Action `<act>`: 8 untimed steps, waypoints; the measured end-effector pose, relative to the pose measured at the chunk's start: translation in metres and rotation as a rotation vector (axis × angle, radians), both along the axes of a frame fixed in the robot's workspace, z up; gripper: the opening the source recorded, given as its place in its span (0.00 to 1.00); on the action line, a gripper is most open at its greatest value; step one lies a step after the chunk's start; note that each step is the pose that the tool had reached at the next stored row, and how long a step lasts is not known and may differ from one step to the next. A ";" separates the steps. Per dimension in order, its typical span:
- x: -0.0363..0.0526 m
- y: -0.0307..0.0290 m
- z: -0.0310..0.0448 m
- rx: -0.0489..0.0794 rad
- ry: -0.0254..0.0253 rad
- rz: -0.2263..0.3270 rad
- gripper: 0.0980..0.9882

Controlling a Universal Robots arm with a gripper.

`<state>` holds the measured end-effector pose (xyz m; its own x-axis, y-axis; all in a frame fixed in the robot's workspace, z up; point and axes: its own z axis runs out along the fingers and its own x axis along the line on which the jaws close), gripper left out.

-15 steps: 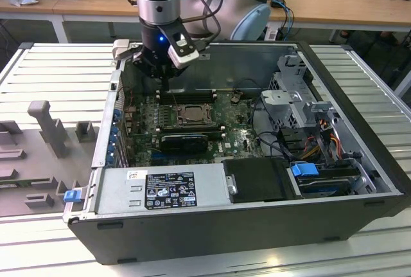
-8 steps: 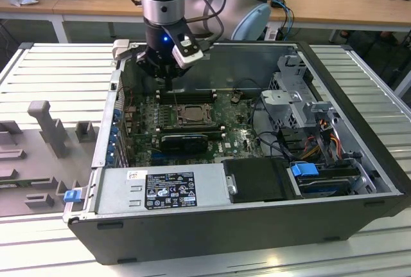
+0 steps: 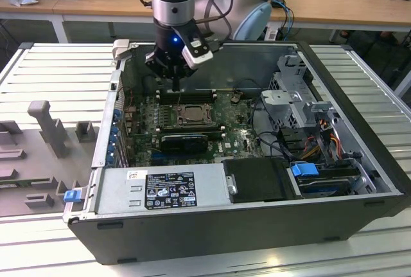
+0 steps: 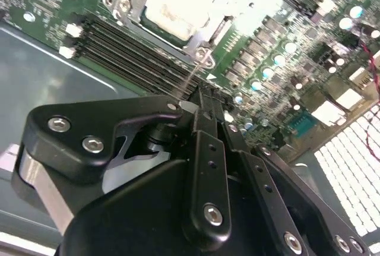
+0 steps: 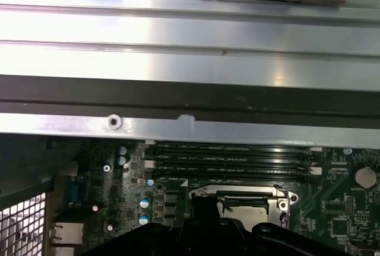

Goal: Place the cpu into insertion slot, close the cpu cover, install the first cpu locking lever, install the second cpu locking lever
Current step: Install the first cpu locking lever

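Observation:
The cpu point(image 4: 175, 0) shows its pale metal face inside the insertion slot point(image 3: 191, 115) on the green board of the open computer case. The silvery cpu cover point(image 4: 132, 3) lies flat around the chip's edge. A thin wire locking lever point(image 4: 195, 76) runs from the socket's corner up to my fingertips. My gripper point(image 4: 199, 92) is shut, its fingers pressed together just above that corner; I cannot tell if the wire is pinched. In the exterior view the gripper point(image 3: 174, 87) hangs over the socket's far edge. In the first wrist view the gripper point(image 5: 206, 211) partly covers the socket and cpu point(image 5: 249, 211).
Long black memory slots point(image 4: 130, 54) lie between the socket and the case's far wall point(image 5: 178, 95). A power supply point(image 3: 164, 190) fills the near side of the case and a drive cage point(image 3: 295, 97) stands at the exterior view's right. Grey fixtures point(image 3: 45, 123) stand outside at the left.

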<state>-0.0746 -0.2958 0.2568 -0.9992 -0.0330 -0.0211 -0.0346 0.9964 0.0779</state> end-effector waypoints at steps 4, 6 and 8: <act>0.0109 -0.0001 -0.0013 0.005 0.0007 0.000 0.01; 0.0128 -0.0001 -0.0017 0.032 0.0006 0.000 0.01; 0.0140 -0.0001 -0.0027 0.051 0.0005 0.000 0.01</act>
